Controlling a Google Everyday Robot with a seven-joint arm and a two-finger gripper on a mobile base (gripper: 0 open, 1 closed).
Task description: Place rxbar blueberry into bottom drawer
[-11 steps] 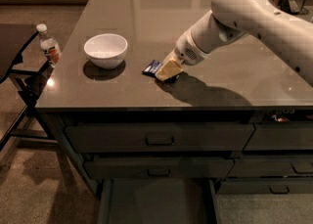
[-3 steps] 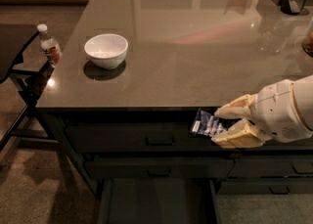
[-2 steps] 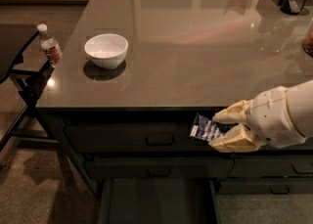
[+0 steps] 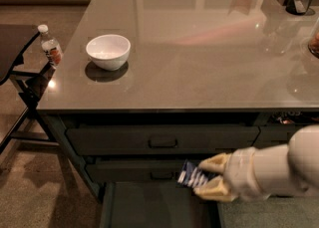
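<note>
The rxbar blueberry (image 4: pixel 191 176), a small dark blue wrapper with white lettering, is held in front of the counter's drawer fronts, just above the open bottom drawer (image 4: pixel 154 206). My gripper (image 4: pixel 205 178) reaches in from the right, its two cream fingers (image 4: pixel 215 163) shut on the bar's right end. The bottom drawer is pulled out at the lower edge of the view, showing a flat dark grey-green tray. The bar hangs over the drawer's right part, apart from its floor.
A white bowl (image 4: pixel 108 51) stands on the grey countertop (image 4: pixel 199 48) at the left. Two shut handled drawers (image 4: pixel 162 141) sit above the open one. A water bottle (image 4: pixel 51 48) stands on a dark side table at the left. Containers stand at the counter's far right.
My gripper has carried the bar off the countertop, over its front edge, and down past the drawer fronts to just above the open bottom drawer.
</note>
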